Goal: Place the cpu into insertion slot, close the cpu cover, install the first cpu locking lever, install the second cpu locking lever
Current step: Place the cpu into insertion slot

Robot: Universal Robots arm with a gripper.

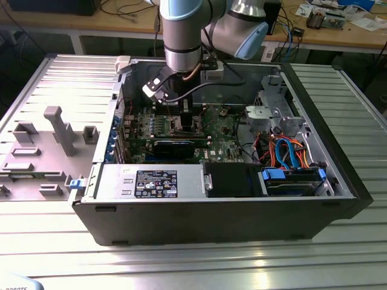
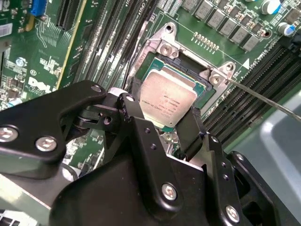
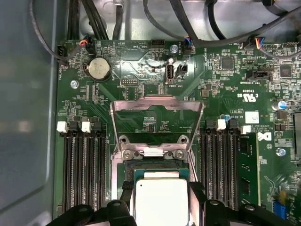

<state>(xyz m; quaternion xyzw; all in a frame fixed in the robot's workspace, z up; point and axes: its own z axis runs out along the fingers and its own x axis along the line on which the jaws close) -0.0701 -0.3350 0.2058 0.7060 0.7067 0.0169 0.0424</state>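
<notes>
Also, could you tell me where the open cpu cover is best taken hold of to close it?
Pinch the free crossbar of the cpu cover, coming from above. The cover stands open, hinged beside the insertion slot, and its window leaves only thin rim. That far bar probably gives most leverage.

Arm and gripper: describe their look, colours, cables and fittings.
The silver-grey cylindrical arm has pale blue joint caps, and a black cable loops off at its wrist. The matte black gripper is built of angular linked plates fastened with round silver screws.
</notes>
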